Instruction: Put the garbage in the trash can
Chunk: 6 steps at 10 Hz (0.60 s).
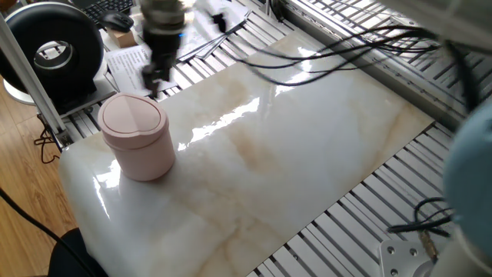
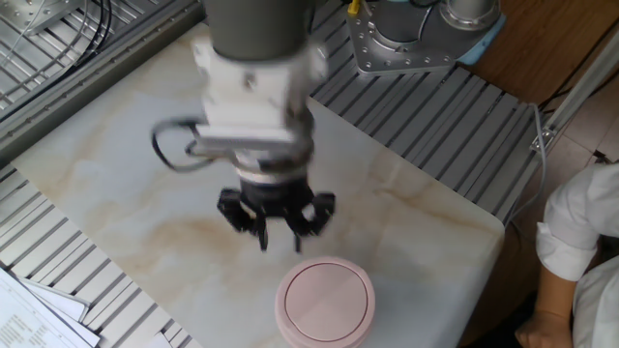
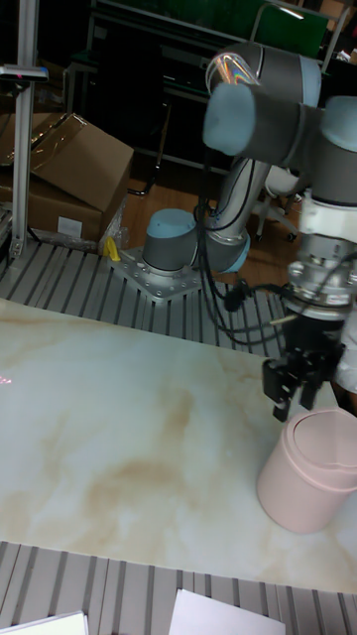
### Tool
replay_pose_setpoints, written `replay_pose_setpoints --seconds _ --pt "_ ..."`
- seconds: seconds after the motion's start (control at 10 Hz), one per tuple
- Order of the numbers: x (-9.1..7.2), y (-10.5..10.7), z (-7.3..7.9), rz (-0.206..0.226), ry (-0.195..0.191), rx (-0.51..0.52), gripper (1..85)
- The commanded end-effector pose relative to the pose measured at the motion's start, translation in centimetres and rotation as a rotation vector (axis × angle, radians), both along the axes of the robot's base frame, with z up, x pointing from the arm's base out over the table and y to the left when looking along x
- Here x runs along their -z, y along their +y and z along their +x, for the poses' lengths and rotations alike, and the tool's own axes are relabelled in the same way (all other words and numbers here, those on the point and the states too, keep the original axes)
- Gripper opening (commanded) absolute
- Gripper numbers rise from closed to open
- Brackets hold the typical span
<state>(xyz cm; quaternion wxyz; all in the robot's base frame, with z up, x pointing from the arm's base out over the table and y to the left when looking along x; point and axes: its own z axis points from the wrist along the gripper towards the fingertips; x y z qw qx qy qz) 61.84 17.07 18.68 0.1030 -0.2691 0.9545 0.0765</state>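
Observation:
The trash can [image 1: 137,138] is a pale pink cylinder standing near the marble slab's corner, with its rounded lid lying level and closed. It also shows in the other fixed view [image 2: 324,302] and in the tall view [image 3: 308,470]. My gripper [image 1: 154,77] hangs above the slab just beside the can and is motion-blurred in this view. Its two dark fingers [image 2: 278,230] point down with a small gap and nothing between them. In the tall view the gripper [image 3: 293,399] is just above the can's left rim. No garbage is in view.
A black round device [image 1: 54,50] and printed paper sheets [image 1: 127,58] lie beyond the can on the slatted metal frame. Black cables [image 1: 323,61] trail over the marble slab [image 1: 277,154]. A person's white sleeve [image 2: 580,242] is near the slab's corner in the other fixed view.

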Motion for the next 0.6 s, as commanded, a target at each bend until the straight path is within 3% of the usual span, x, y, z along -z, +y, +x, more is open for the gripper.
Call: replay_pose_setpoints --seconds 0.0,0.1,0.2,0.3,0.4,0.5 --pt "0.2 -3.9 -1.7 -0.006 0.024 0.140 1.3" --pt "1.1 -5.2 -2.8 -0.109 0.078 0.273 1.3" --pt "2.0 -6.7 -3.8 -0.177 0.100 0.313 1.3" --pt "3.3 -9.7 -4.2 -0.169 0.080 0.267 1.3" --pt "4.1 -11.6 -4.6 -0.116 0.074 0.223 1.3" --pt "4.4 -12.9 -5.3 -0.091 0.072 0.199 1.3"
